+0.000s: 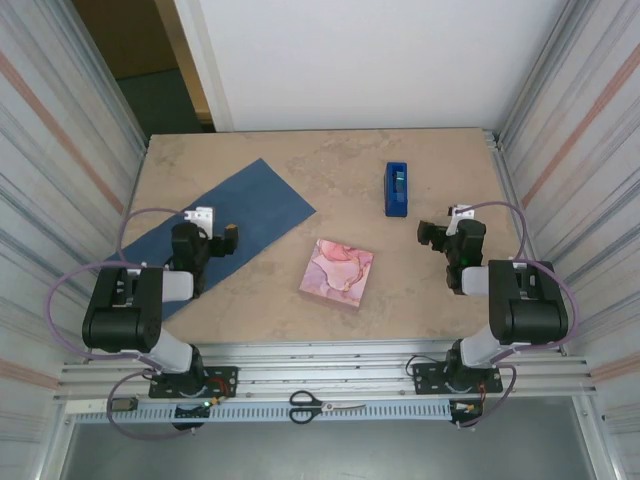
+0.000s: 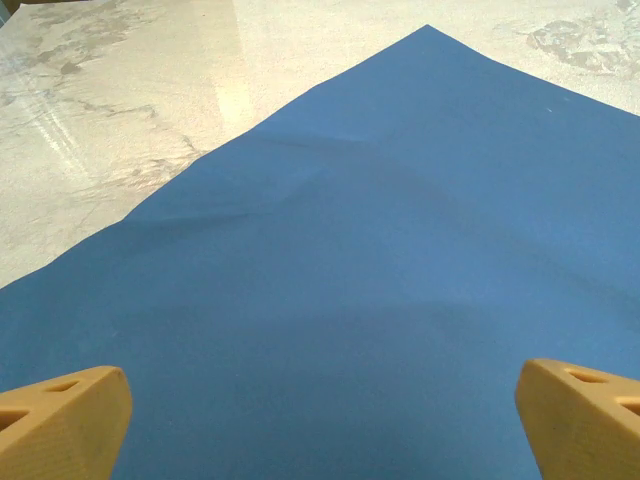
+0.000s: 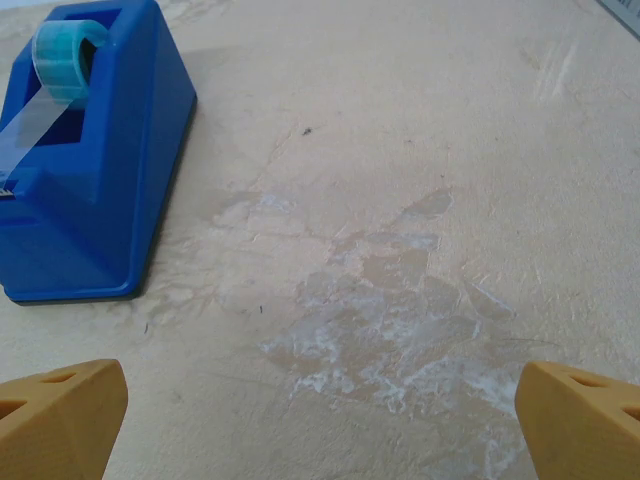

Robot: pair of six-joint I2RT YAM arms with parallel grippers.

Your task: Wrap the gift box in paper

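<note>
The gift box, flat and square with pink and white marbling, lies on the table near the centre, between the two arms. The paper lies flat at the left with its dark blue face up, running diagonally. My left gripper hovers over the sheet, open and empty. In the left wrist view the paper spreads out below the left gripper, one corner pointing away. My right gripper is open over bare table, to the right of the box. In its wrist view the right gripper holds nothing.
A blue tape dispenser stands at the back right; it appears again ahead and left of the right fingers. Scissors lie on the front rail between the arm bases. Corrugated metal walls close in both sides of the table.
</note>
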